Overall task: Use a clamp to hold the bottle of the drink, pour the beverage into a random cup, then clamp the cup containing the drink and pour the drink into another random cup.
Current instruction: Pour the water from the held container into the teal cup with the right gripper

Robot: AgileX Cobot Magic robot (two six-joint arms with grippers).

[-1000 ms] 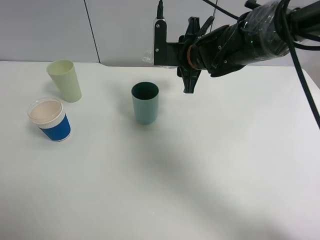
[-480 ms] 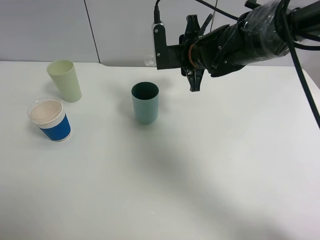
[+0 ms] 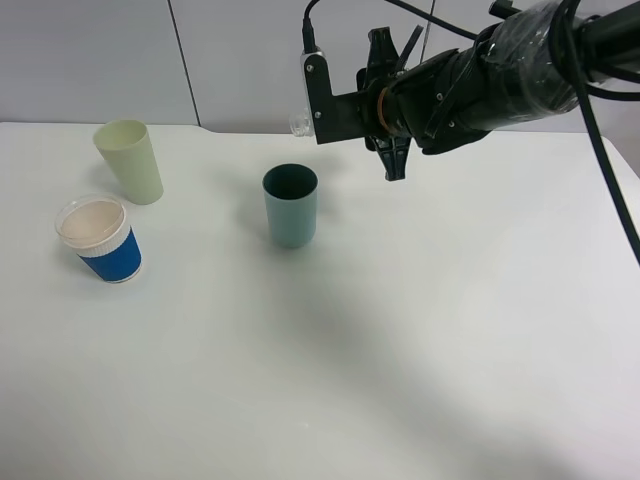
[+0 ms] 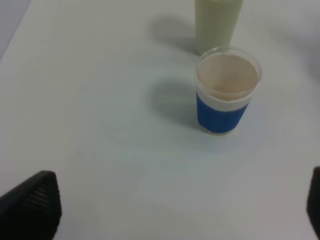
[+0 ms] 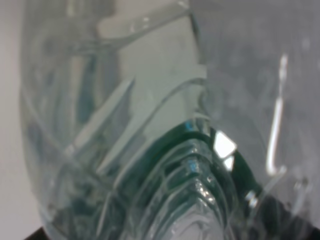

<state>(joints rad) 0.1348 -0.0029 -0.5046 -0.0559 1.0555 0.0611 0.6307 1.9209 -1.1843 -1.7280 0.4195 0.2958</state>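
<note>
While the right pincer [image 3: 388, 100] grips the clear plastic bottle [image 3: 298, 122] tipped sideways in the air, mouth just far of the teal cup [image 3: 290, 207], the first pour looks in hand. Next: bring mouth over the rim, tilt further. Right wrist view shows only ribbed plastic up close; liquid level unclear. Only the left wrist view shows the left pincer [image 4: 170, 210], spread wide, empty, facing the blue-sleeved cup [image 4: 225, 95] on the counter [image 4: 100, 125].

You're looking at a plain white counter [image 3: 400, 350], matte, with soft grey shadows across its middle. Along its far edge stand pale grey wall panels [image 3: 90, 60]. A thin dark seam [image 3: 182, 60] slants down between them, meeting the far edge nearer the far-left corner.
</note>
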